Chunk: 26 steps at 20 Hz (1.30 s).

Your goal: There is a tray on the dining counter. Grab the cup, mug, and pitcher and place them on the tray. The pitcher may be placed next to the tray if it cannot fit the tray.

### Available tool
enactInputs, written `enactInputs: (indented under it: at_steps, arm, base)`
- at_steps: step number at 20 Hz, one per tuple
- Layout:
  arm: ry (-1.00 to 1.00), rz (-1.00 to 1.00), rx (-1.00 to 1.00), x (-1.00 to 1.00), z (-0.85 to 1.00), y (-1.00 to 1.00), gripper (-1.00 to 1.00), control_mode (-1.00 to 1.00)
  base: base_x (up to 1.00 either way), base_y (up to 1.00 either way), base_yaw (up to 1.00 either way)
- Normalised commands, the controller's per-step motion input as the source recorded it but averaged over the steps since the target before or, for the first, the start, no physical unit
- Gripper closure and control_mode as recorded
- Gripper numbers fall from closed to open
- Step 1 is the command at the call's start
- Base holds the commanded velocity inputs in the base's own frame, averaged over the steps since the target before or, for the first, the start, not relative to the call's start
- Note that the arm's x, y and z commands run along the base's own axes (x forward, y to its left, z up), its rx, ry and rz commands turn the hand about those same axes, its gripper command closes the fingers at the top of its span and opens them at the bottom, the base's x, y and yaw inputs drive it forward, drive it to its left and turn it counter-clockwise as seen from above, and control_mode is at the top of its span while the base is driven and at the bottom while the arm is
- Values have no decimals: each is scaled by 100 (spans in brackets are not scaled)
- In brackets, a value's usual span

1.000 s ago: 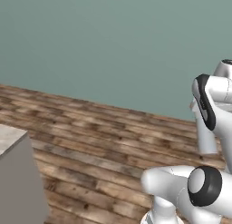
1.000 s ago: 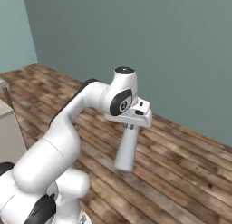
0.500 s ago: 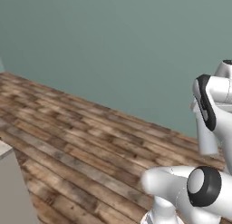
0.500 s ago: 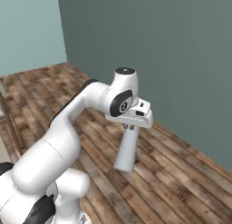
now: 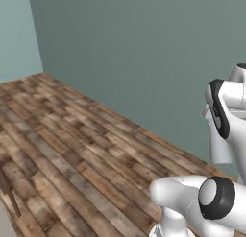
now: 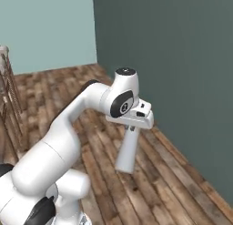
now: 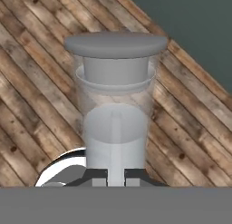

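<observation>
Over the floor, left base view: brown wooden plank floor (image 5: 72,149) runs up to a dull teal wall (image 5: 144,53); a paler wall (image 5: 17,34) meets it at the corner on the left.
Arm, left base view: white arm (image 5: 230,121) rises at the right edge, above the floor.
Right base view, room: the same plank floor meets the dark teal wall along the right; a brown wooden chair (image 6: 9,96) stands at the left edge, on the floor.
Right base view, pitcher: the pitcher (image 6: 127,149) hangs below the end effector (image 6: 132,127), tilted, above the floor and just beside the wall.
Hand view, end effector: closed narrowly on the pitcher, fingertips (image 7: 97,175) at its near side.
Hand view, pitcher: translucent grey body, grey lid (image 7: 115,44), floor planks behind it.
</observation>
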Motion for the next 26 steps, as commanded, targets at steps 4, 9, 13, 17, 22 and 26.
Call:
enactInputs:
  at_steps: [4,9,13,17,22,26]
  arm:
    - [0,0,0,0,0,0,100,100]
    - [0,0,0,0,0,0,100,100]
    - [0,0,0,0,0,0,100,100]
    - [0,0,0,0,0,0,100,100]
    - [0,0,0,0,0,0,100,100]
    - [0,0,0,0,0,0,100,100]
  base:
    - [100,-49,41]
    - [100,-43,41]
    - [100,-37,44]
    - [100,-16,50]
    - [100,0,55]
    - [100,-1,56]
